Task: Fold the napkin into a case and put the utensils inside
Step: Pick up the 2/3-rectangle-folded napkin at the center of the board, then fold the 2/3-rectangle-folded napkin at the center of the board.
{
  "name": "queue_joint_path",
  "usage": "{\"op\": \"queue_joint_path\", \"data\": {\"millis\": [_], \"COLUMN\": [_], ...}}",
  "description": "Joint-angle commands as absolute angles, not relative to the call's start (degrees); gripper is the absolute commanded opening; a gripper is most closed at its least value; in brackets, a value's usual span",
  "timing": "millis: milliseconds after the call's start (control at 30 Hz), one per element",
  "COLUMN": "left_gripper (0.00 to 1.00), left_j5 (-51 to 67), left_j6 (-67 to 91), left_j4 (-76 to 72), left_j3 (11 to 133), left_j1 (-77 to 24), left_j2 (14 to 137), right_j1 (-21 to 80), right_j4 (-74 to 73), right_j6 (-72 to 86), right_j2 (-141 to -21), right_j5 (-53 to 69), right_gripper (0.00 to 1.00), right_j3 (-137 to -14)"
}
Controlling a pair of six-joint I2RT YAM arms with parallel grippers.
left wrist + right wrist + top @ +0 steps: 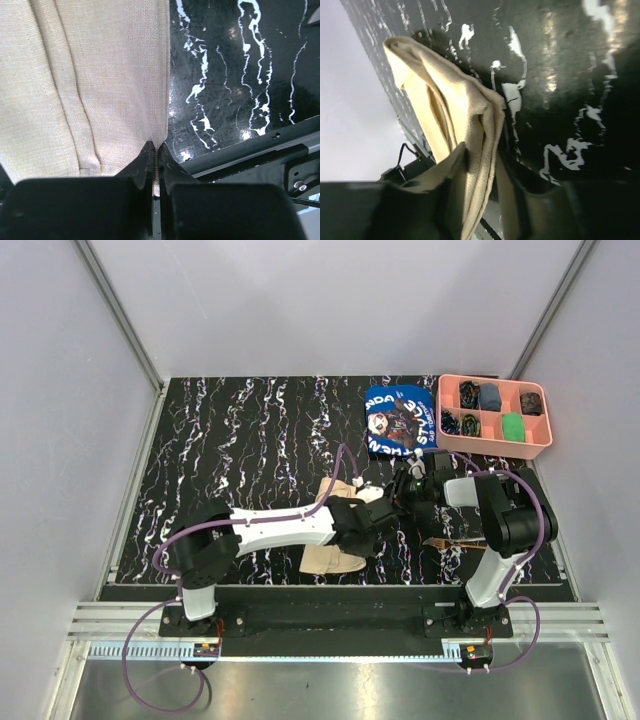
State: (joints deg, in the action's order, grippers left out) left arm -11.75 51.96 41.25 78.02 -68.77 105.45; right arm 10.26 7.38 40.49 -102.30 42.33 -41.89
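The large plain beige-tan cloth napkin (pixel 335 560) lies rumpled at lower centre of the top view. The left gripper (pixel 156 149) is pinched tight on its edge, and the right gripper (pixel 480 172) clamps a bunched fold. At upper right, the pink compartment tray (pixel 495 450) holds small items: a green piece (pixel 513 427), a blue-grey one (pixel 490 397) and others that are dark.

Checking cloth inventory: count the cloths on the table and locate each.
2. The beige napkin is front centre, gripped by the left gripper and right gripper. The blue printed cloth lies back right, beside the pink tray. Others may hide under the arms.
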Motion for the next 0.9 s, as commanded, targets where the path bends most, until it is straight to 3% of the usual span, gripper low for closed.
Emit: {"op": "queue_joint_path", "data": {"millis": [0,33,167,267,300,400,500,533,633,733,867], "left_gripper": [0.00,0.00,0.04,0.32,0.47,0.54,0.48,0.36,0.22,0.15,0.14], "left_j5": [-7.6,-6.7,-2.7,-2.3,-2.0,-0.3,3.0,4.2,6.1,5.3,4.0], "left_j6": [51.4,51.2,50.1,49.7,49.7,48.8,47.8,47.5,44.9,44.1,46.1], "left_j4": [35.9,35.0,30.4,29.9,29.5,26.8,25.1,24.3,20.6,19.4,17.8], "left_j3": [75.4,75.0,73.8,73.3,72.6,69.3,65.5,64.5,63.4,65.6,65.6], "left_j1": [-68.6,-68.6,-67.9,-65.8,-63.9,-58.5,-50.7,-48.6,-44.7,-44.2,-44.0], "left_j2": [102.9,103.1,103.2,99.9,98.5,92.3,89.7,90.6,95.0,100.0,104.1], "right_j1": [10.6,10.6,10.7,10.7,10.7,10.7,10.7,10.6,10.9,11.3,12.8], "right_j4": [6.3,5.7,5.2,5.1,4.8,3.7,1.9,1.6,0.4,-1.4,-4.3], "right_j6": [38.0,37.7,37.4,37.1,36.7,36.3,35.8,35.8,35.9,36.6,36.6], "right_j2": [-100.8,-100.3,-100.0,-99.9,-99.8,-98.7,-97.9,-97.6,-96.9,-96.8,-97.8], "right_j5": [38.9,38.2,38.5,38.8,38.8,38.5,37.9,37.8,36.7,36.0,35.0], "right_gripper": [0.32,0.21,0.03,0.00,0.00,0.00,0.00,0.00,0.00,0.00,0.00], "right_j3": [-43.9,-43.9,-44.4,-44.3,-44.3,-44.6,-45.5,-46.0,-46.8,-47.6,-50.2]}}
